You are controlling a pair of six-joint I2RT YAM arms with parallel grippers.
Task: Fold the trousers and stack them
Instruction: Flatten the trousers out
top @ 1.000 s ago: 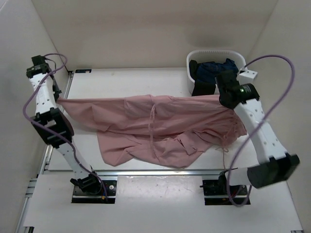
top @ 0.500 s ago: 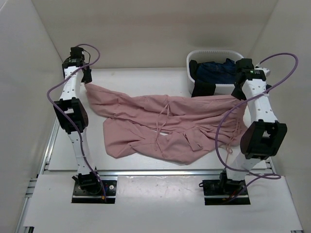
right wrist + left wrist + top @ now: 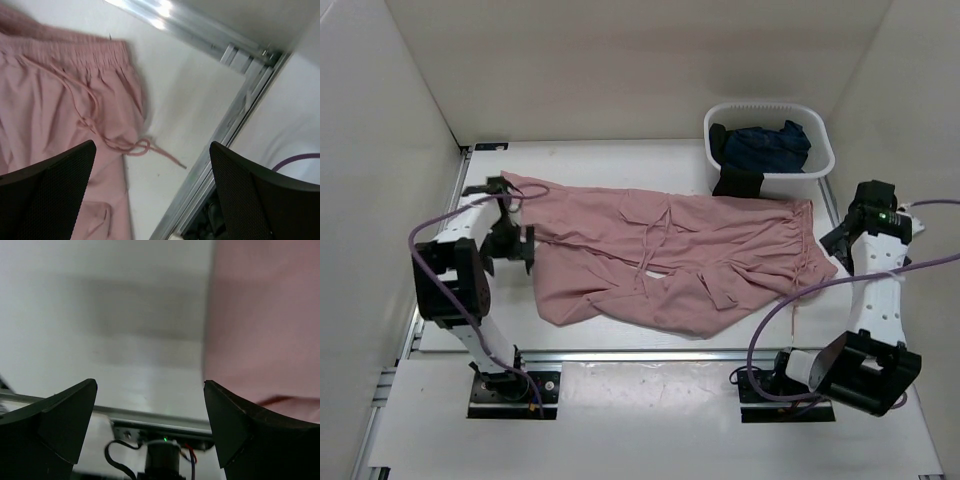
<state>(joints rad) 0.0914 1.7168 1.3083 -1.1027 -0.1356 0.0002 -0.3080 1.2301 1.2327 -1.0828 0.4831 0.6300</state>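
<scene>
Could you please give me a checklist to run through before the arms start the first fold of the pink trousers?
1. Left tool open and empty: ok.
2. Right tool open and empty: ok.
3. Trousers spread flat: not ok, the near leg is bunched and creased.
4. Drawstring on the table, short of the rail: ok.
5. Trousers' far edge clear of the black garment hanging from the basket: cannot tell, they meet in the top view.

We look down from high behind the near edge; both wrist cameras hang close over the white flat table (image 3: pixel 620 160), sharing the dusty-pink thin-fabric trousers (image 3: pixel 720 240) beyond one jaw.
</scene>
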